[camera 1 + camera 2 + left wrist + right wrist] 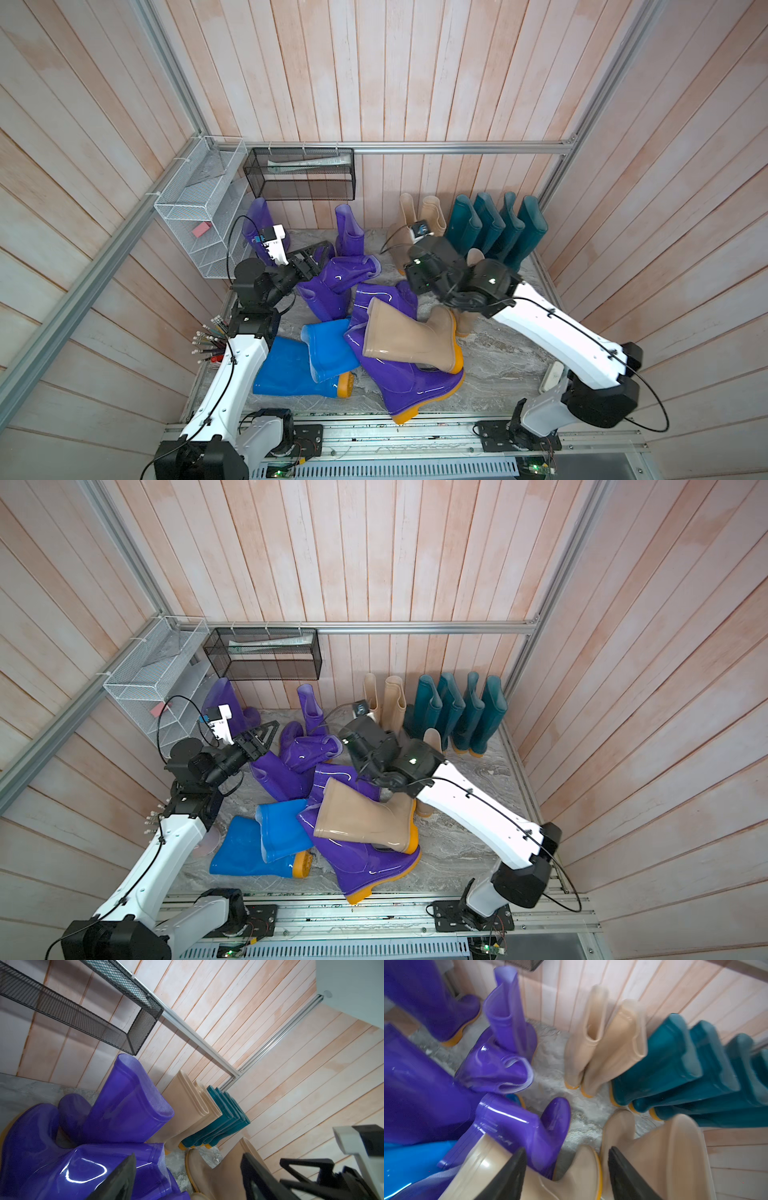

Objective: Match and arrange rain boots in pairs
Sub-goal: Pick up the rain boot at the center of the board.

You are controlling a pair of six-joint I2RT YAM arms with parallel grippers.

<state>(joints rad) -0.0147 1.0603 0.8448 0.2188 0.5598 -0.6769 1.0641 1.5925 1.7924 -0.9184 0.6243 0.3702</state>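
I'm pairing the beige boots: right gripper [566,1149] hanging spread and empty beside the standing beige boot [464,325], right of centre; next I'm probably pinching the toppled beige boot [407,334] by its cuff (left gripper [189,1156] spread too, empty)

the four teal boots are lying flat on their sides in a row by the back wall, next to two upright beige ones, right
No: the four teal boots stand upright on their soles, as both top views show. The rest holds: a row by the back wall, next to two upright beige boots.
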